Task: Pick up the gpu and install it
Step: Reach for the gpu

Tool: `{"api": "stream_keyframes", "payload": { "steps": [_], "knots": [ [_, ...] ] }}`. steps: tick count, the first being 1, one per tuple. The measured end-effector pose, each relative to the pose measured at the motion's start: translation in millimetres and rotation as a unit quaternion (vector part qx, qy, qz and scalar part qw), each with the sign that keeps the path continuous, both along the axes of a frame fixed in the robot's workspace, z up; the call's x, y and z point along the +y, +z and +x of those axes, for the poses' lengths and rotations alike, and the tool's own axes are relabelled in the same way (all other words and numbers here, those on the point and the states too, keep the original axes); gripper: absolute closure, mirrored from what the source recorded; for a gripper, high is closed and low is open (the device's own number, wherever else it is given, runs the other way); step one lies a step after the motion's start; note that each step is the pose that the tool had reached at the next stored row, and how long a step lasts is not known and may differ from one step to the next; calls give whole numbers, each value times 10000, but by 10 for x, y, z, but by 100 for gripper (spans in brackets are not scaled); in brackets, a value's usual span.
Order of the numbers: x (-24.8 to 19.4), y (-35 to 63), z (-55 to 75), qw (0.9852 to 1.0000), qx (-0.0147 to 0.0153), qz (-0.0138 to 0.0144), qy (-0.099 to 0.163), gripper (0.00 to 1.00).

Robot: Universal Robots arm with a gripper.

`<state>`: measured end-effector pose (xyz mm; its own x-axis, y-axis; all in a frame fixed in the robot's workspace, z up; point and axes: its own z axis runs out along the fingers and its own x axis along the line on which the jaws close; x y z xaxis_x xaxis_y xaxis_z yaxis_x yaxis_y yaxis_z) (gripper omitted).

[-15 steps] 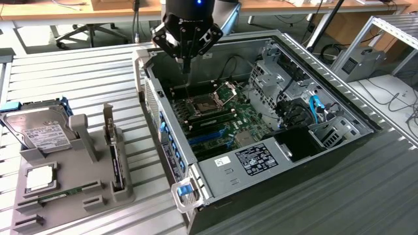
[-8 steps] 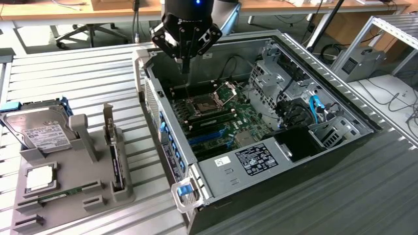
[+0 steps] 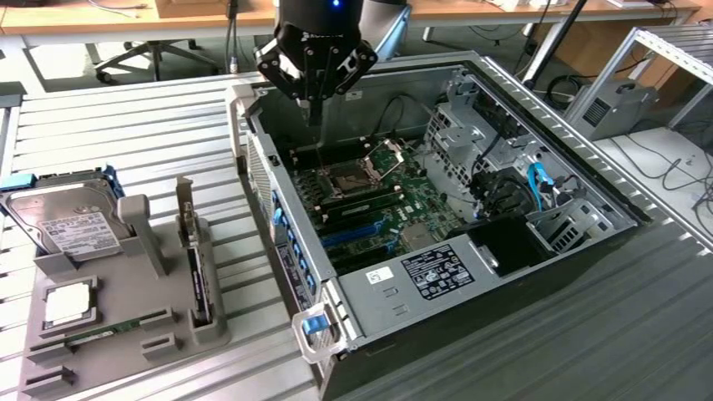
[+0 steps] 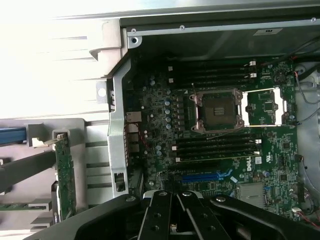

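Gripper [image 3: 316, 115] closed, empty, over case [image 3: 385, 292]; gpu [image 3: 200, 284] upright in holder [image 3: 123, 292], thin, prob. green-faced.

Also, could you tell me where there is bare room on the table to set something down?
Bare table slats lie beyond the grey holder, and along the computer case's near side at the exterior view's right. Crowded: the holder, where the gpu stands, and the case's inside.

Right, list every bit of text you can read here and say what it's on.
"DELL": white print on the motherboard, turned sideways.
Black label inside the case: print too small to read.
Hard drive: its white label is too small to read.
White sticker beside the black label: too blurred to read.
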<state>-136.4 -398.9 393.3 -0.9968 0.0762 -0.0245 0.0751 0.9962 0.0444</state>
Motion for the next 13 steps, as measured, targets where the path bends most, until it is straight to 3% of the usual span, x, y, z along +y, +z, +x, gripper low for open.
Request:
{"api": "stream_keyframes", "payload": {
  "steps": [13],
  "knots": [
    [0, 0, -37, 10000, 0, 0, 0, 89]
  ]
}}
